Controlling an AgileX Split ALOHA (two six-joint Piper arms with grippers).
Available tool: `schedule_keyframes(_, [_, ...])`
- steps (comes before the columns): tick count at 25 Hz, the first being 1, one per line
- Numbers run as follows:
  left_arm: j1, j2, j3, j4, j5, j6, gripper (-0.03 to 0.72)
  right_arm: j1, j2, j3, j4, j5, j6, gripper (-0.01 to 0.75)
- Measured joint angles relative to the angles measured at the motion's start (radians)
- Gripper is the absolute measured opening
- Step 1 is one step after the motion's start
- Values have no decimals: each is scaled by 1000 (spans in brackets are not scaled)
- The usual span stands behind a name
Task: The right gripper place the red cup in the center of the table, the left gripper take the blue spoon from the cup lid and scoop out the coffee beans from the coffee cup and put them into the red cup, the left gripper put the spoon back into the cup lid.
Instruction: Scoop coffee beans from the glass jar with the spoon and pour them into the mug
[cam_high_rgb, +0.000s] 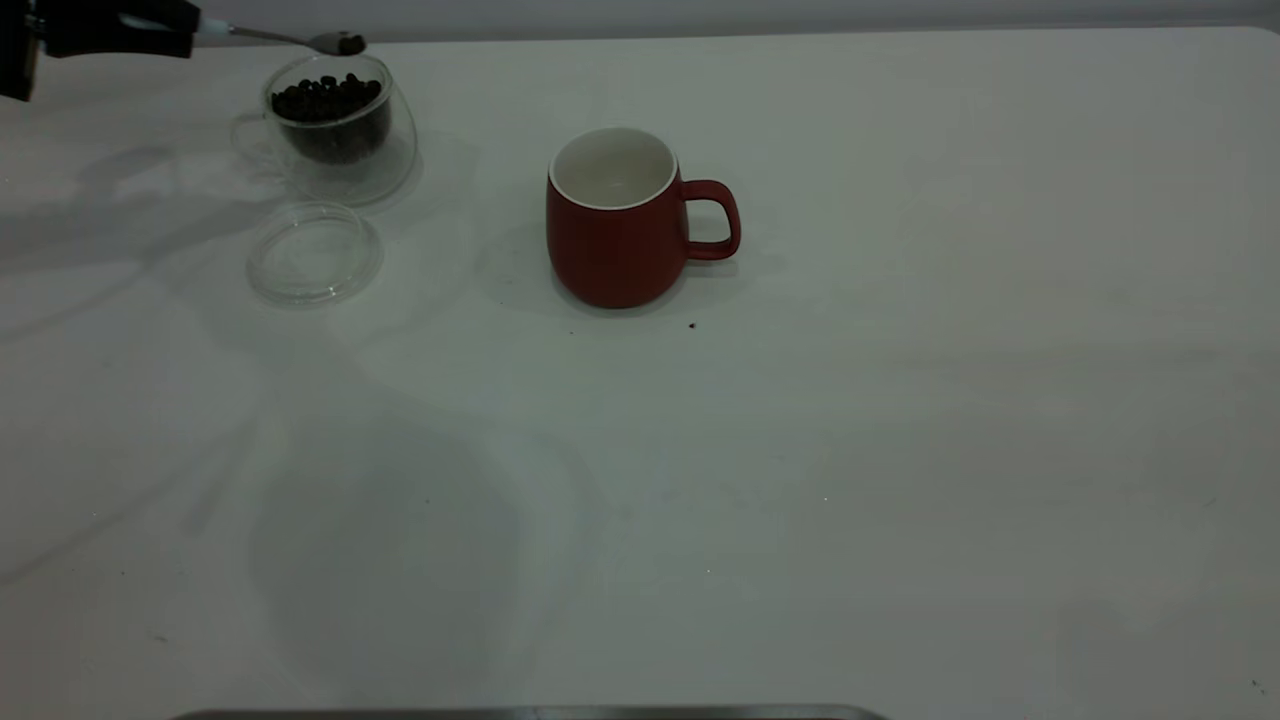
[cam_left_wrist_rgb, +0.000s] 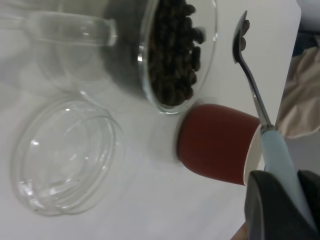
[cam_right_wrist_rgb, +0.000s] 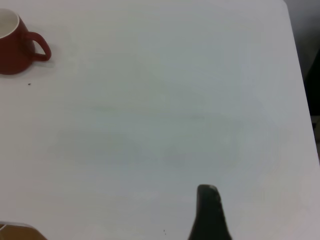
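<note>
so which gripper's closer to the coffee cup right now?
Left. The left gripper holds the blue spoon just over the coffee cup. The right gripper is out of the exterior view, over bare table beyond the red cup.

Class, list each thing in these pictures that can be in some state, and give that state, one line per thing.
red cup: upright on the table, looks empty.
coffee cup: holds coffee beans.
cup lid: flat on the table, empty.
blue spoon: raised, a few beans in its bowl.
left gripper: shut on the spoon handle.
right gripper: above bare table, holding nothing visible.
</note>
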Motion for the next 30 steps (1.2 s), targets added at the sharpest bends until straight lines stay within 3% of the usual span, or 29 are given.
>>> schedule_keyframes(13, [-61, 0, 0, -8, 0, 3, 122, 0, 0, 0, 0, 0, 0, 582])
schedule_keyframes(30, [-218, 0, 0, -12, 0, 3, 122, 0, 0, 0, 0, 0, 0, 582])
